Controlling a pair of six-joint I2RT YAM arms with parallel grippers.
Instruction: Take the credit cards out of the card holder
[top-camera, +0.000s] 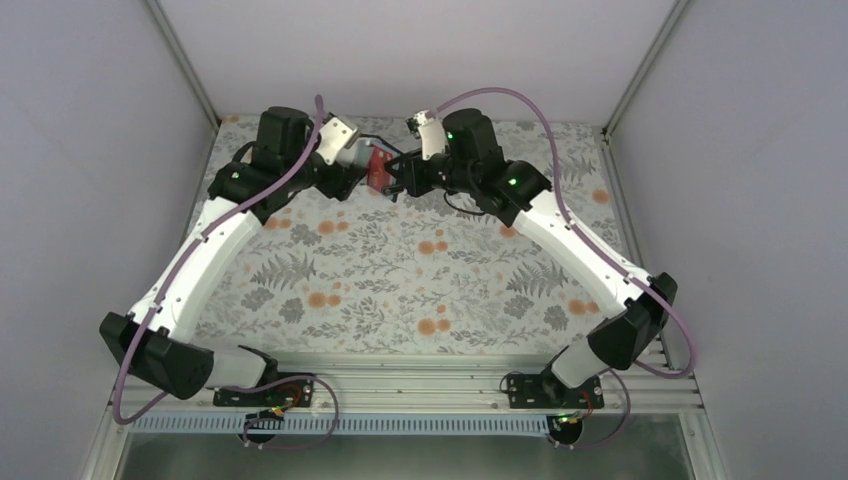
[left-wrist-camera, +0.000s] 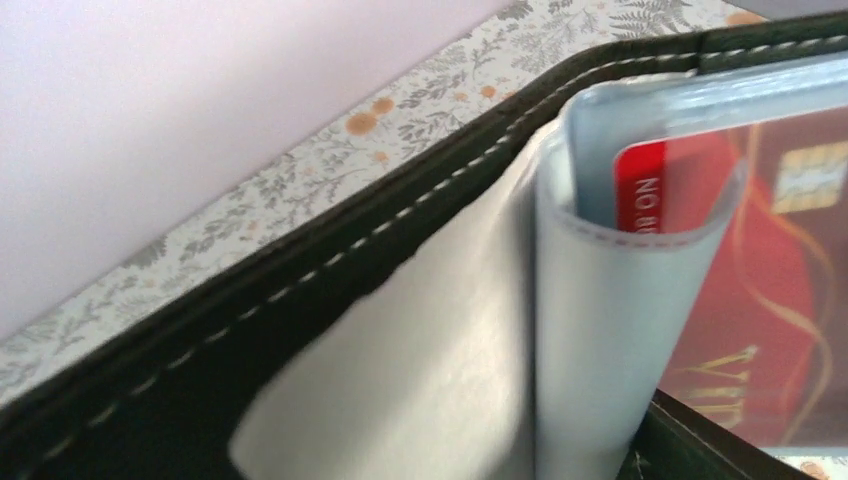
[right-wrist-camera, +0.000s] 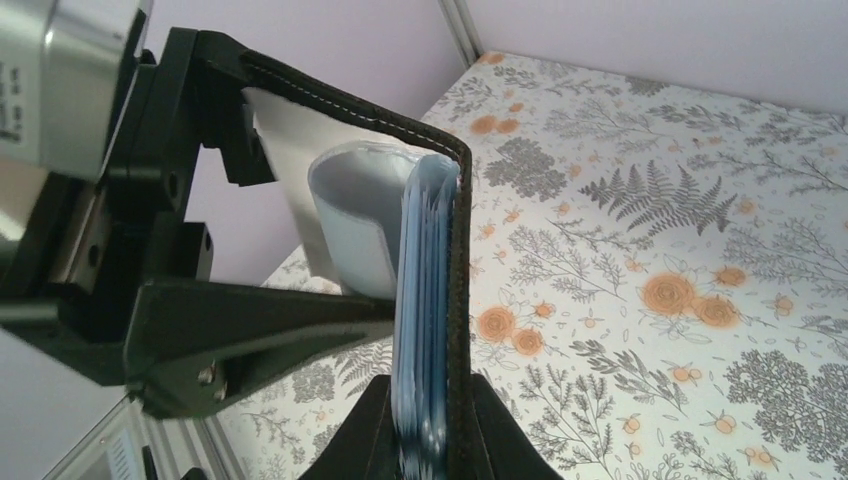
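From above, I saw both arms reaching to the upper middle of the frame. There the left gripper (top-camera: 360, 172) and the right gripper (top-camera: 399, 180) met tip to tip over the flowered table (top-camera: 400, 280). A patch of red, the credit cards (top-camera: 377, 168), showed between them.

My left wrist camera was filled by the open card holder (left-wrist-camera: 300, 290), its black stitched edge running from lower left to upper right. A clear sleeve (left-wrist-camera: 610, 330) stood at the middle, curled over and empty. A red card lay behind it at the right. I saw no fingers here.

On the right wrist camera, the right fingers (right-wrist-camera: 372, 432) at the bottom centre stood narrow. They pinched the holder's upright black edge and its stack of pale blue sleeves, clear of the table. The left gripper, at the left, had one finger above the open flap and one below. It was not clamping.
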